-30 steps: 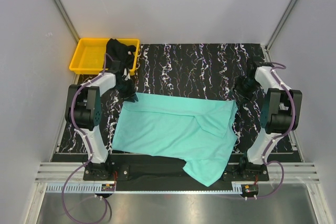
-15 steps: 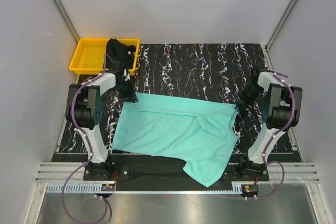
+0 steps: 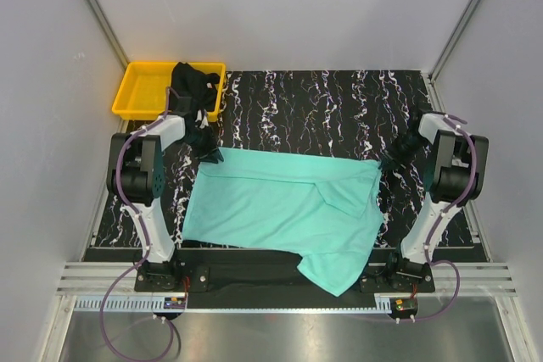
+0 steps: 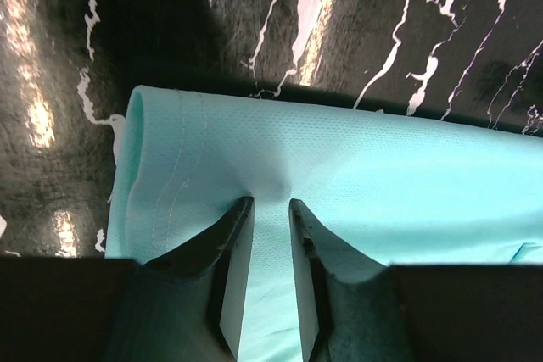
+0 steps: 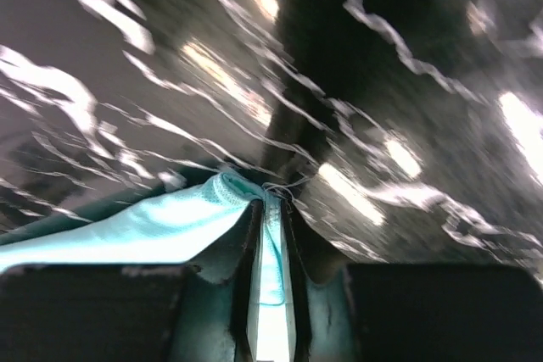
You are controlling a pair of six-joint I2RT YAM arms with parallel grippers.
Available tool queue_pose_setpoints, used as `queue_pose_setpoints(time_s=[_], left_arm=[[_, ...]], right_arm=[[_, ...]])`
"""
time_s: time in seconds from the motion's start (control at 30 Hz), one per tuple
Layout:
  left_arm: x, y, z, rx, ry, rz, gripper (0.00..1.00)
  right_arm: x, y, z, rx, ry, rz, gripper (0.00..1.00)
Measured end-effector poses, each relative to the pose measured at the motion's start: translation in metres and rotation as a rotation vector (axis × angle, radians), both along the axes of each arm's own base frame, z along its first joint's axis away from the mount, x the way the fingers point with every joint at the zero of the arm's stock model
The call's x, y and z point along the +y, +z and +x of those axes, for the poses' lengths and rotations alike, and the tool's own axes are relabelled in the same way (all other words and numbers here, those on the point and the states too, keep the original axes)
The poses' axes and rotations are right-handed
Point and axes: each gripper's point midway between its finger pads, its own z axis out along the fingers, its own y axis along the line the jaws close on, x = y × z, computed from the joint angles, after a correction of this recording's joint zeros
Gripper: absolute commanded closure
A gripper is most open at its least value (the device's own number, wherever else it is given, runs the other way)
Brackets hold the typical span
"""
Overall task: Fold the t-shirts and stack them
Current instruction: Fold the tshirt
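The teal t-shirt [image 3: 280, 209] lies spread across the black marbled bench [image 3: 322, 108], its near right part lying over the near edge. The left tool [image 4: 270, 203] is slightly open on the shirt near its far left corner, and the right tool [image 5: 270, 205] pinches its far right corner. The black t-shirt [image 3: 191, 86] is bunched over the right rim of the yellow tray [image 3: 140, 91], far left

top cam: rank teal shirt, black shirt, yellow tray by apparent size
1. teal shirt, spread out, by far the largest
2. yellow tray
3. black shirt, bunched over the tray's right end; only the visible clump is ranked
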Motion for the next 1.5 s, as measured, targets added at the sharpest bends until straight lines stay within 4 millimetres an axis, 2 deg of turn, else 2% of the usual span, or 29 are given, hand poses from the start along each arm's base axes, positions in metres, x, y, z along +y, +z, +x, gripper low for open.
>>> queue_pose_setpoints(time_s=[0.17,0.33,0.43,0.53,0.63,0.7,0.77,0.8,0.83,0.9,0.93,0.97,1.07,1.2,1.3,1.37,1.5], left_arm=[[0.000,0.001,0.007,-0.011,-0.008,-0.003,0.65],[-0.001,0.004,0.010,-0.026,-0.016,-0.011,0.58],[0.000,0.015,-0.002,-0.045,-0.019,-0.008,0.54],[-0.002,0.041,-0.021,-0.097,-0.032,-0.009,0.51],[-0.012,0.077,-0.040,-0.188,-0.065,-0.018,0.51],[-0.020,0.096,-0.050,-0.249,-0.092,-0.026,0.50],[-0.026,0.104,-0.061,-0.275,-0.114,-0.031,0.50],[-0.028,0.105,-0.066,-0.277,-0.122,-0.032,0.51],[-0.029,0.103,-0.069,-0.268,-0.124,-0.032,0.52],[-0.028,0.097,-0.074,-0.245,-0.117,-0.033,0.53],[-0.028,0.094,-0.077,-0.229,-0.109,-0.035,0.54],[-0.028,0.092,-0.079,-0.218,-0.103,-0.039,0.54],[-0.033,0.091,-0.084,-0.206,-0.093,-0.049,0.54],[-0.049,0.094,-0.105,-0.213,-0.120,-0.072,0.54],[-0.059,0.093,-0.130,-0.213,-0.142,-0.095,0.54],[-0.059,0.092,-0.143,-0.209,-0.137,-0.103,0.54],[-0.055,0.094,-0.157,-0.217,-0.116,-0.109,0.53]], right_arm=[[0.004,0.000,0.031,-0.034,-0.023,0.054,0.80],[-0.010,0.006,0.066,-0.067,-0.017,0.003,0.59],[-0.023,0.018,0.067,-0.072,0.002,-0.074,0.49],[-0.024,0.042,0.054,-0.094,0.020,-0.114,0.45],[0.000,0.077,0.034,-0.162,0.090,-0.130,0.41],[0.038,0.096,0.020,-0.220,0.195,-0.125,0.40],[0.089,0.106,0.003,-0.272,0.331,-0.091,0.40],[0.123,0.106,-0.011,-0.292,0.423,-0.054,0.40],[0.147,0.102,-0.026,-0.293,0.490,-0.018,0.41],[0.173,0.087,-0.053,-0.254,0.568,0.035,0.46],[0.177,0.077,-0.064,-0.224,0.584,0.047,0.48],[0.180,0.067,-0.076,-0.191,0.590,0.059,0.54],[0.175,0.045,-0.098,-0.115,0.569,0.058,0.59],[0.169,0.025,-0.110,-0.081,0.523,0.040,0.67],[0.168,0.019,-0.108,-0.089,0.487,0.029,0.68],[0.169,0.018,-0.103,-0.110,0.466,0.023,0.68],[0.170,0.018,-0.088,-0.162,0.430,0.003,0.68]])
